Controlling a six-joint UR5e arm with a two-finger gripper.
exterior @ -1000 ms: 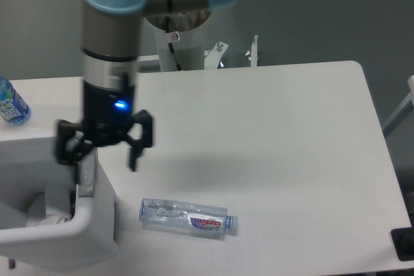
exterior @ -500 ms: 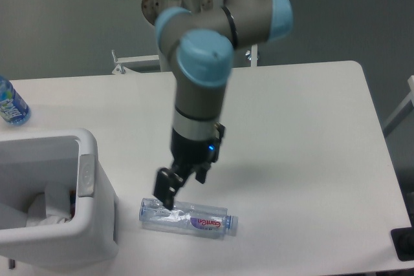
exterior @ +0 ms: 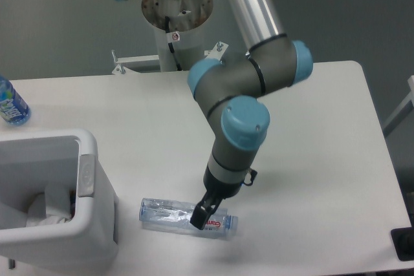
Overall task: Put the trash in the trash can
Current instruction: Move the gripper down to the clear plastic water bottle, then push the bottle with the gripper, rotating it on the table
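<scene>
Coming down towards the bottle [exterior: 184, 216] w/ the tool [exterior: 202, 215], fingers aren't gripping; bottle's lying on the surface [exterior: 310, 159] beside the bin [exterior: 90, 224], paper wad [exterior: 48, 219] sitting inside.

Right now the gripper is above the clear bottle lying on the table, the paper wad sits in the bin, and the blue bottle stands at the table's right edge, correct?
Not quite: the blue bottle stands at the left edge, as the fixed camera shows. The gripper is above the clear bottle, and the paper wad is in the bin.

blue-labelled bottle [exterior: 11, 105] stands on the white table [exterior: 310, 127] (far left edge).
</scene>
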